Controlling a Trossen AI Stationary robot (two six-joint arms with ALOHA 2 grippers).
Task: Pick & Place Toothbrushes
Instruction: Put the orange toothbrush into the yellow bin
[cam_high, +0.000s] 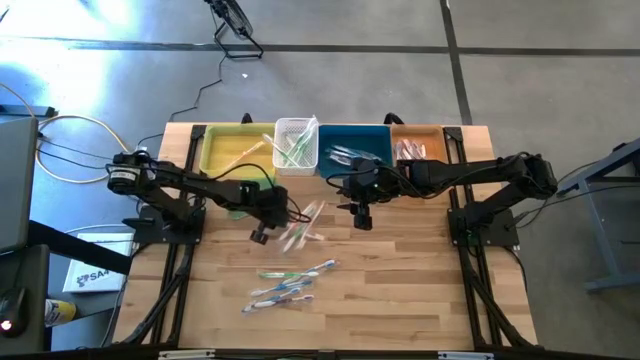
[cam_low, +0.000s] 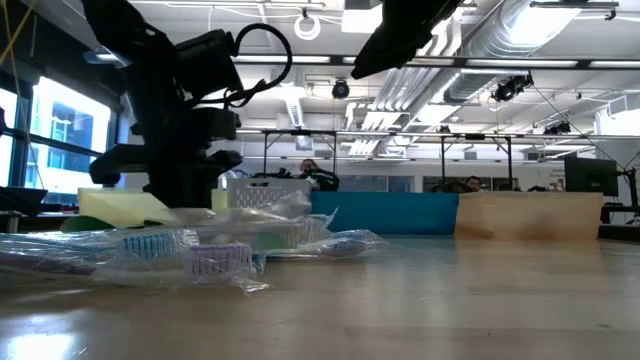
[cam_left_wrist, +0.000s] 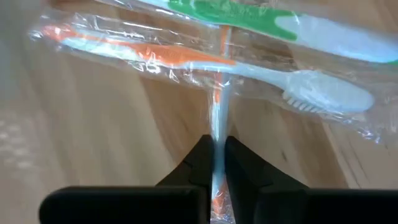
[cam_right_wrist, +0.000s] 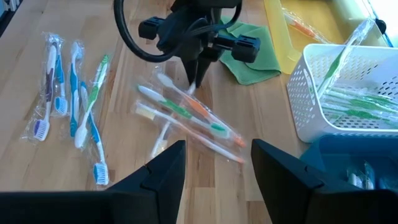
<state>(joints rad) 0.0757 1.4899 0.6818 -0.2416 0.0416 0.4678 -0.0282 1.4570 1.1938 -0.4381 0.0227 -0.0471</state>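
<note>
Pinch looked good: left gripper (cam_left_wrist: 214, 165) clenched on orange toothbrush (cam_left_wrist: 217, 93) mid-table; lift straight, clearing neighbouring brushes (cam_right_wrist: 186, 115). Right gripper (cam_right_wrist: 214, 168) waited open nearby.

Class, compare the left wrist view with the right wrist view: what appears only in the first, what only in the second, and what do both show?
Only the left wrist view shows, close up, the left gripper pinched shut on a clear-wrapped orange-handled toothbrush.

Only the right wrist view shows the white perforated plastic basket holding green-handled brushes, the folded green cloth, a separate group of blue-handled wrapped toothbrushes, and the open right gripper.

Both show the small pile of wrapped toothbrushes on the wooden table, including a wrapped green-and-white one.
</note>
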